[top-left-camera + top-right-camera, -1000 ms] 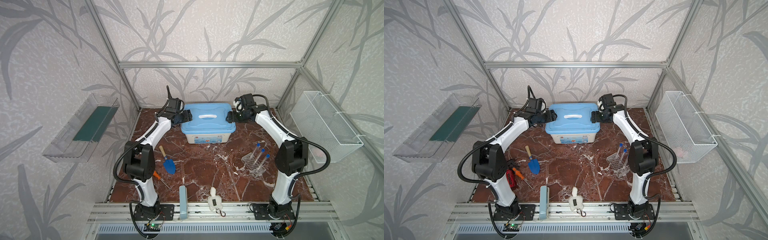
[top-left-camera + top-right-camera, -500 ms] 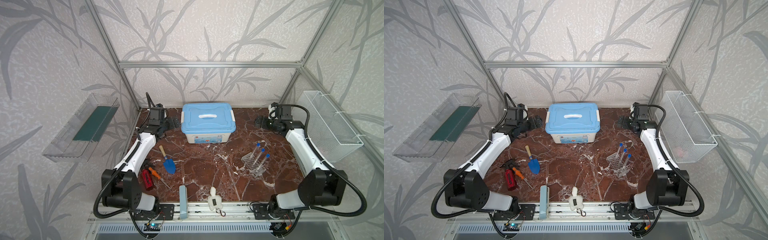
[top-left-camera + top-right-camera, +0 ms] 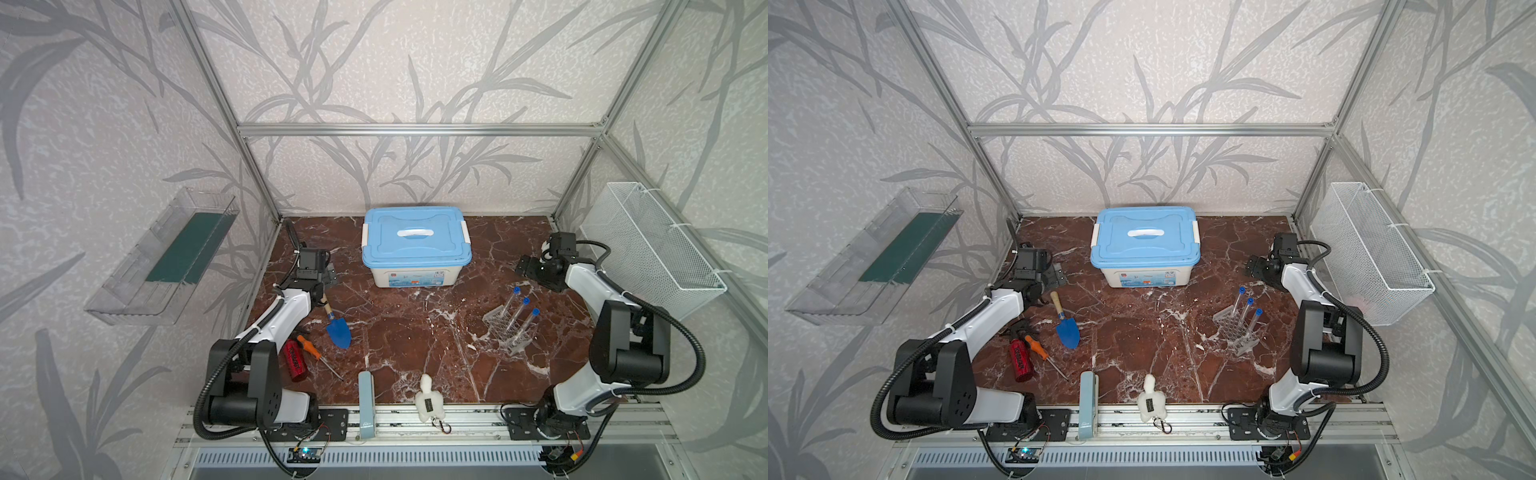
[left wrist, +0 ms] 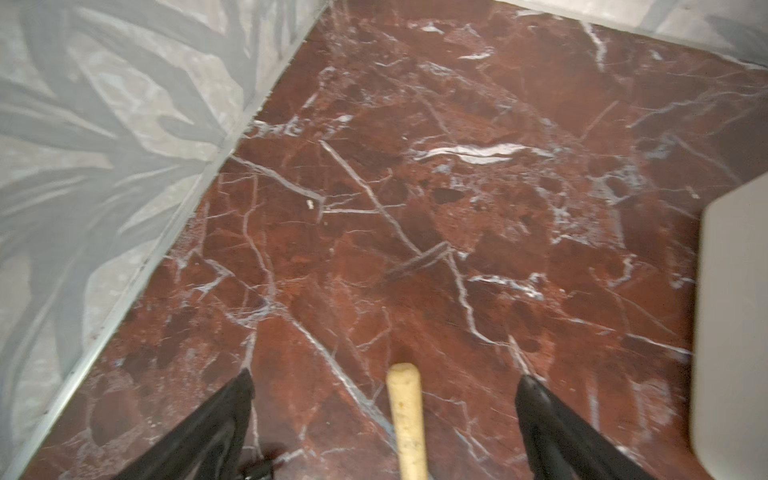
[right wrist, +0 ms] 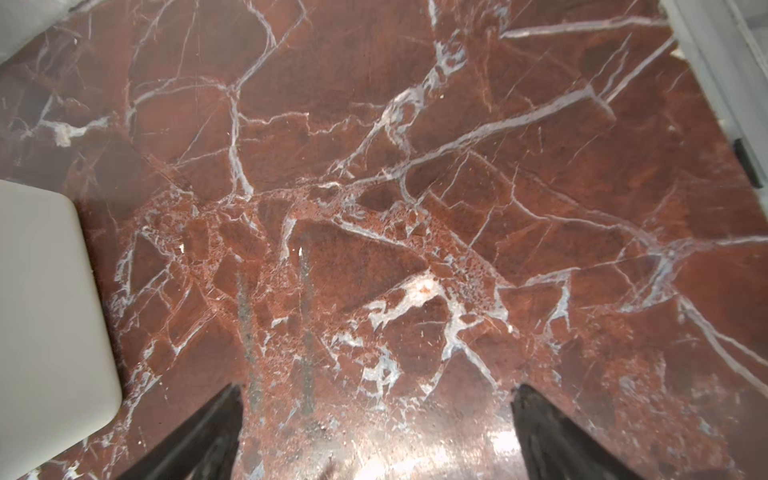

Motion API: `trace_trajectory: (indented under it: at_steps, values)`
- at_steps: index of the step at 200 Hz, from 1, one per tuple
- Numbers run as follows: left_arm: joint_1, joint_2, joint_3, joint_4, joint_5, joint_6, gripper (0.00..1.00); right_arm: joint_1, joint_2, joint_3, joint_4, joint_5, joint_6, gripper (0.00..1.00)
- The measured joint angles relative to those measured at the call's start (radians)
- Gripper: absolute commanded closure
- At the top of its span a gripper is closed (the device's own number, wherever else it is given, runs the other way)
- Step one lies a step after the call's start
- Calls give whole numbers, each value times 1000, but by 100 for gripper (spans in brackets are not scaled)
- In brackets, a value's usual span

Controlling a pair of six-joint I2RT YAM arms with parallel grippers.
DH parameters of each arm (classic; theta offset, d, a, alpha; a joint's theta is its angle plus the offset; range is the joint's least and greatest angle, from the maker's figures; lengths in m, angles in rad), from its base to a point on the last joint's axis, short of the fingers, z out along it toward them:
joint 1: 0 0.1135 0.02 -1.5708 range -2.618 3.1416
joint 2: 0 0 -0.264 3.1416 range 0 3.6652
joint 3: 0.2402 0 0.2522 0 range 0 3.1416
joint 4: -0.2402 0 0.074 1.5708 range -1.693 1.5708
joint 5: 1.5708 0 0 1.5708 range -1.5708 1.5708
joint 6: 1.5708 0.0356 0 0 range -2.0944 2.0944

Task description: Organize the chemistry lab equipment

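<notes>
- The clear tube rack (image 3: 505, 330) sits on the right half of the table, in front of and to the right of the storage box; three blue-capped tubes (image 3: 518, 312) stand slanted in it, caps leaning toward the back.
- The right gripper (image 3: 524, 266) hangs behind the rack, near the right wall, jaws spread wide with nothing between them but bare marble in the right wrist view.
- The left gripper (image 4: 385, 377) is likewise wide open and empty; the wooden handle end of the blue trowel (image 3: 338, 330) lies between its jaws in the wrist view.
- The blue-lidded storage box (image 3: 415, 245) stands closed at the back centre.
- An orange-handled screwdriver (image 3: 309, 347) and a red can (image 3: 295, 361) lie just beside the trowel.
- The tabletop (image 3: 415, 332) is dark red marble with white veins.
- A white wire basket (image 3: 648, 249) hangs on the right wall and a clear tray (image 3: 162, 257) on the left; leaf-patterned walls (image 3: 374, 62) enclose the cell.
</notes>
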Motion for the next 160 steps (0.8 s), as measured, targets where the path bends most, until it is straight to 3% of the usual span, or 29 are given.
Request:
trace_trajectory:
  at_steps: [19,32,80,160]
  values:
    - [9,-5,-73,105,-48,46,5,1,-2,-59,100,2,-2,1]
    - [24,-6,-132,189,-41,78,2,2,-6,-122,181,6,-8,1]
    - [112,73,-210,450,92,119,1,3,-31,-306,412,-5,-51,1]
    - [118,127,-360,830,276,200,1,9,-104,-478,728,-50,-113,1]
